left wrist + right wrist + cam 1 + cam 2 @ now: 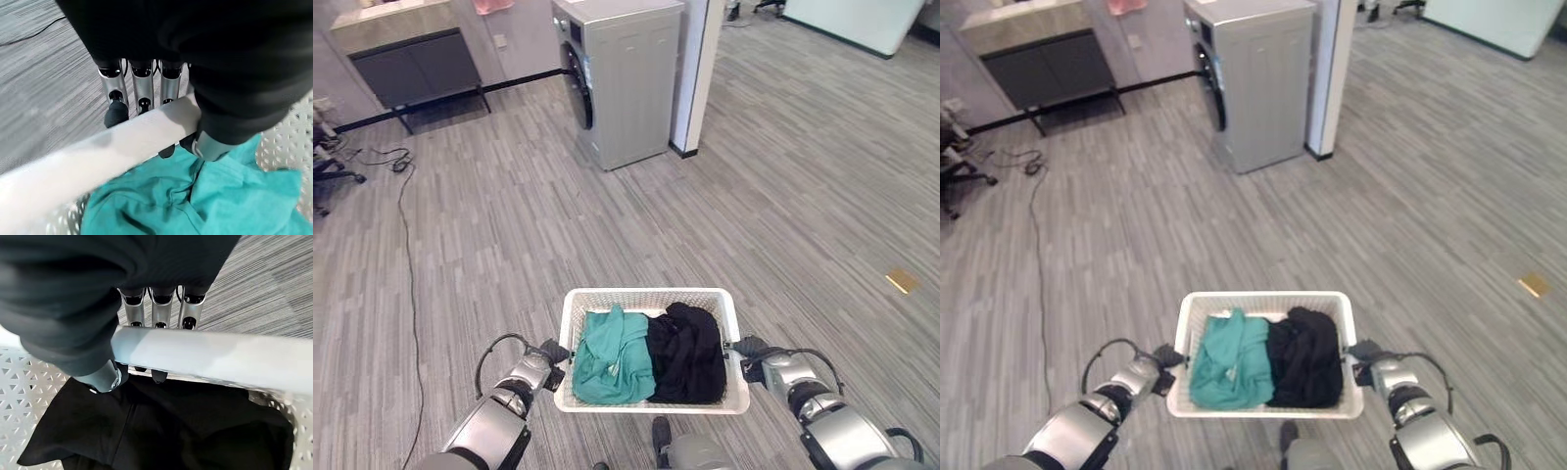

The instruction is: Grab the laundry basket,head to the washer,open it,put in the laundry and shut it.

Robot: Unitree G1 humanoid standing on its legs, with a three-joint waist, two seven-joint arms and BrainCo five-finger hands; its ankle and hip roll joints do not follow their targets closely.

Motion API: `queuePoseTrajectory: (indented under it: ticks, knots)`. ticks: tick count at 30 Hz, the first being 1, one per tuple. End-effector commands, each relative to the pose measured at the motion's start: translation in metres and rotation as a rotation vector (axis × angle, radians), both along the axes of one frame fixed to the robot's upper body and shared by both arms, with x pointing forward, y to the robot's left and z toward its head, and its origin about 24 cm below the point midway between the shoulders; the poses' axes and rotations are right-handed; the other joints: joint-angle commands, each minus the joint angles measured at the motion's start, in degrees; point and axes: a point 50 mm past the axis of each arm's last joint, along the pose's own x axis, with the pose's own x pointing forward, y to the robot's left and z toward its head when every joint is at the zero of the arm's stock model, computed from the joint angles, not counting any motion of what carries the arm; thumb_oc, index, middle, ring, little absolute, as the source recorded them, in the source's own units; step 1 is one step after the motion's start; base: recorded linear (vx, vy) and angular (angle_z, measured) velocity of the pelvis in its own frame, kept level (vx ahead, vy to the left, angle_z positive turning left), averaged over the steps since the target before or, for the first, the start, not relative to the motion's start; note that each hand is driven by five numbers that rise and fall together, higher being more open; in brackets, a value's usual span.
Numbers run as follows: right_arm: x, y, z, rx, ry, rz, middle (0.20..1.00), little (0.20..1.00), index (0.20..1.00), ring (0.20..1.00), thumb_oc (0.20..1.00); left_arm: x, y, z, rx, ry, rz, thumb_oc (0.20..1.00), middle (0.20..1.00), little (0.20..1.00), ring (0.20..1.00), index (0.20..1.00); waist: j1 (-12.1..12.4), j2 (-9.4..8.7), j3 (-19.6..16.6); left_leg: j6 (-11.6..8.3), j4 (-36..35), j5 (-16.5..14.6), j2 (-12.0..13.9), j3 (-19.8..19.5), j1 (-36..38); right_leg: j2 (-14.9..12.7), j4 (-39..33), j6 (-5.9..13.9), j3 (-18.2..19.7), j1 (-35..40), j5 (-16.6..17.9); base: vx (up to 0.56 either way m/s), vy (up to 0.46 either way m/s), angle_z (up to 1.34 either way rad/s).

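A white perforated laundry basket (pixel 737 333) is held in front of the robot, near the lower middle of the head views, above the grey plank floor (pixel 783 176). Its left rim is clasped by the left hand (pixel 551 353), whose fingers (pixel 116 105) are curled over the outside of the rim while the thumb is hooked inside, as seen in the left wrist view. The right rim is clasped the same way by the right hand (pixel 751 350), with fingers (pixel 157 316) wrapped over the edge and the thumb pressed against the inner wall.

Two garments are carried inside: a teal garment (pixel 612 357) on the left half and a black garment (pixel 687 352) on the right half, touching along the middle.

The basket is judged to be light and fairly stiff, though thin plastic of this kind may flex under a one-sided pull, so the opposed hold on both side rims appears the right place to take it. The smooth rim may be slippery against the fingers, so a level carry is advisable. The clothes are soft and limp; they are likely to drape and snag on the perforations when lifted out, and a bunched pinch near the middle of each piece is judged best.

The washer (pixel 622 73) stands far ahead, slightly left, beside a white pillar (pixel 697 69), with its round door (pixel 579 86) facing left and seemingly shut. A dark cabinet (pixel 416 64) stands at the far left.
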Motion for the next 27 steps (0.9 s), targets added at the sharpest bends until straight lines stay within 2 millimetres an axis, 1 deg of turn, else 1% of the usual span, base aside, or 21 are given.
queuePoseTrajectory:
  ticks: [1,2,4,5,8,9,11,12,13,15,16,17,19,20,21,22,23,24,25,26,27]
  knots:
    - [0.002,-0.020,0.010,-0.018,-0.068,-0.059,0.200,0.200,0.200,0.200,0.200,0.017,0.005,0.014,-0.025,-0.084,0.041,0.200,0.200,0.200,0.200,0.200,0.62,-3.32,-2.20,4.21,8.02,6.16,1.49,8.52,-3.00,-0.54,-2.94,2.90,3.06,2.45,4.32,0.10,-0.107,0.03]
    - [0.002,-0.020,0.010,-0.019,-0.067,-0.060,0.200,0.200,0.200,0.200,0.200,0.017,0.005,0.014,-0.025,-0.084,0.040,0.200,0.200,0.200,0.200,0.200,0.68,-3.23,-2.15,4.21,8.21,5.99,1.62,8.55,-3.00,-0.44,-2.96,2.91,3.10,2.52,4.32,0.23,-0.072,0.11]
    - [-0.005,-0.018,0.004,0.006,-0.057,-0.087,0.200,0.200,0.200,0.200,0.200,0.014,0.001,0.011,-0.051,-0.077,0.047,0.200,0.200,0.200,0.200,0.200,1.75,-2.27,-2.07,6.16,-2.81,5.29,-0.17,9.23,-7.73,-0.41,-4.80,3.23,3.02,5.29,3.44,0.37,0.006,0.18]
    - [-0.008,-0.013,0.000,0.010,-0.052,-0.075,0.200,0.200,0.200,0.200,0.200,0.010,0.004,0.008,-0.044,-0.069,0.051,0.200,0.200,0.200,0.200,0.200,2.39,-0.71,-2.26,6.66,-16.86,9.03,-0.43,7.57,-8.35,0.75,-5.49,3.85,4.21,6.34,2.67,0.46,0.084,0.01]
    - [-0.007,-0.005,-0.003,0.009,-0.055,-0.046,0.200,0.200,0.200,0.200,0.200,0.004,0.007,0.005,-0.063,-0.063,0.078,0.200,0.200,0.200,0.200,0.200,3.36,0.81,-2.15,5.37,-30.72,13.37,0.57,5.27,-10.57,1.80,-6.44,4.18,6.42,9.02,1.07,0.37,0.071,-0.19]
    - [-0.007,-0.005,-0.003,0.009,-0.054,-0.046,0.200,0.200,0.200,0.200,0.200,0.004,0.007,0.004,-0.063,-0.062,0.079,0.200,0.200,0.200,0.200,0.200,3.33,0.67,-2.08,5.38,-31.11,13.53,0.41,5.32,-10.22,1.66,-6.46,4.21,6.41,9.20,0.96,0.24,0.053,-0.34]
    - [-0.009,-0.002,-0.006,0.009,-0.035,-0.033,0.200,0.200,0.200,0.200,0.200,-0.004,0.013,0.000,-0.066,-0.041,0.110,0.200,0.200,0.200,0.200,0.200,3.96,1.65,-2.52,3.80,-32.63,15.07,3.60,7.22,-12.39,1.63,-6.90,4.53,8.52,11.97,-0.73,0.40,0.099,-0.62]
    - [-0.010,-0.002,-0.006,0.009,-0.035,-0.033,0.200,0.200,0.200,0.200,0.200,-0.004,0.013,0.000,-0.066,-0.041,0.110,0.200,0.200,0.200,0.200,0.200,4.07,1.59,-2.44,3.79,-32.63,15.03,3.61,7.35,-12.25,1.57,-6.91,4.53,8.64,12.06,-0.74,0.59,0.162,-0.77]
    - [-0.013,0.003,-0.011,0.006,-0.005,-0.003,0.200,0.200,0.200,0.200,0.200,-0.016,0.021,-0.007,-0.066,-0.011,0.150,0.200,0.200,0.200,0.200,0.200,4.98,2.20,-3.70,4.32,-32.63,15.70,4.31,7.60,-10.13,1.63,-6.74,4.85,10.64,14.17,-2.75,0.50,0.170,-0.61]
    - [-0.018,0.006,-0.015,0.017,0.014,0.009,0.200,0.200,0.200,0.200,0.200,-0.023,0.026,-0.011,-0.066,0.007,0.177,0.200,0.200,0.200,0.200,0.200,5.50,2.47,-5.18,4.78,-31.73,17.61,4.11,6.76,-8.93,0.63,-5.84,5.07,11.92,15.70,-4.83,0.62,0.256,-0.79]
    - [-0.022,0.009,-0.018,0.032,0.025,0.007,0.200,0.200,0.200,0.200,0.200,-0.028,0.031,-0.013,-0.061,0.016,0.194,0.200,0.200,0.200,0.200,0.200,5.60,1.67,-5.90,5.58,-30.13,17.04,3.13,6.76,-8.78,-0.88,-4.12,5.50,12.37,16.60,-6.15,0.70,0.331,-0.91]
    - [-0.030,0.014,-0.025,0.056,0.048,0.009,0.200,0.200,0.200,0.200,0.200,-0.032,0.035,-0.015,-0.050,0.025,0.198,0.200,0.200,0.200,0.200,0.200,6.24,0.37,-7.01,7.41,-25.33,14.13,1.17,7.47,-9.17,-3.27,1.99,6.74,12.85,15.33,-5.52,0.53,0.244,-0.76]
    - [-0.029,0.018,-0.025,0.069,0.046,0.010,0.200,0.200,0.200,0.200,0.200,-0.033,0.037,-0.015,-0.048,0.025,0.206,0.200,0.200,0.200,0.200,0.200,6.35,0.06,-7.07,8.03,-24.62,12.94,0.79,8.09,-8.69,-3.96,5.44,7.41,12.65,13.72,-3.83,0.38,0.205,-0.35]
    - [-0.027,0.024,-0.026,0.077,0.046,0.023,0.200,0.200,0.200,0.200,0.200,-0.032,0.041,-0.013,-0.042,0.016,0.219,0.200,0.200,0.200,0.200,0.200,6.94,-0.06,-6.57,9.40,-24.52,10.89,-0.03,9.91,-6.64,-5.25,14.94,9.74,11.92,8.73,3.71,0.42,0.283,-0.31]
    - [-0.023,0.030,-0.024,0.081,0.036,0.039,0.200,0.200,0.200,0.200,0.200,-0.030,0.042,-0.012,-0.040,0.006,0.225,0.200,0.200,0.200,0.200,0.200,7.07,0.31,-5.77,10.08,-25.15,10.26,-0.25,10.80,-4.64,-5.79,20.37,10.44,10.78,5.86,8.78,0.37,0.328,-0.41]
    - [-0.020,0.033,-0.023,0.089,0.027,0.043,0.200,0.200,0.200,0.200,0.200,-0.029,0.043,-0.011,-0.037,0.000,0.228,0.200,0.200,0.200,0.200,0.200,7.01,1.18,-4.96,10.65,-26.04,9.91,0.12,11.21,-2.71,-6.00,25.49,10.56,9.12,3.14,11.43,0.26,0.309,-0.55]
    - [-0.017,0.036,-0.022,0.094,0.020,0.046,0.200,0.200,0.200,0.200,0.200,-0.027,0.044,-0.009,-0.033,-0.004,0.229,0.200,0.200,0.200,0.200,0.200,6.58,1.91,-4.21,11.09,-27.06,9.45,0.13,11.45,-0.65,-6.32,29.22,10.49,7.32,1.34,12.04,0.25,0.304,-0.48]
    - [-0.018,0.037,-0.023,0.092,0.022,0.049,0.200,0.200,0.200,0.200,0.200,-0.025,0.047,-0.007,-0.028,-0.012,0.232,0.200,0.200,0.200,0.200,0.200,6.11,2.73,-3.78,11.37,-27.54,8.60,0.15,11.20,0.50,-5.28,31.48,10.29,6.79,-0.43,11.79,0.29,0.260,-0.13]
    - [-0.016,0.040,-0.021,0.101,0.010,0.053,0.200,0.200,0.200,0.200,0.200,-0.022,0.049,-0.004,-0.021,-0.025,0.229,0.200,0.200,0.200,0.200,0.200,4.74,2.70,-3.13,11.60,-28.09,7.97,-0.74,9.57,2.04,-0.92,33.55,9.69,8.82,-4.00,8.56,0.33,0.213,0.27]
    - [-0.015,0.041,-0.021,0.110,0.007,0.048,0.200,0.200,0.200,0.200,0.200,-0.019,0.050,-0.002,-0.021,-0.034,0.233,0.200,0.200,0.200,0.200,0.200,4.07,2.53,-2.71,11.82,-28.89,7.70,-1.47,8.57,3.74,-0.02,32.16,9.22,8.19,-6.46,6.84,0.35,0.184,0.50]
    - [-0.013,0.044,-0.020,0.117,0.000,0.052,0.200,0.200,0.200,0.200,0.200,-0.015,0.050,0.001,-0.026,-0.048,0.232,0.200,0.200,0.200,0.200,0.200,3.84,2.57,-2.37,11.77,-29.76,7.41,-1.69,8.91,5.48,-1.81,29.36,9.07,5.14,-7.39,6.21,0.34,0.151,0.54]
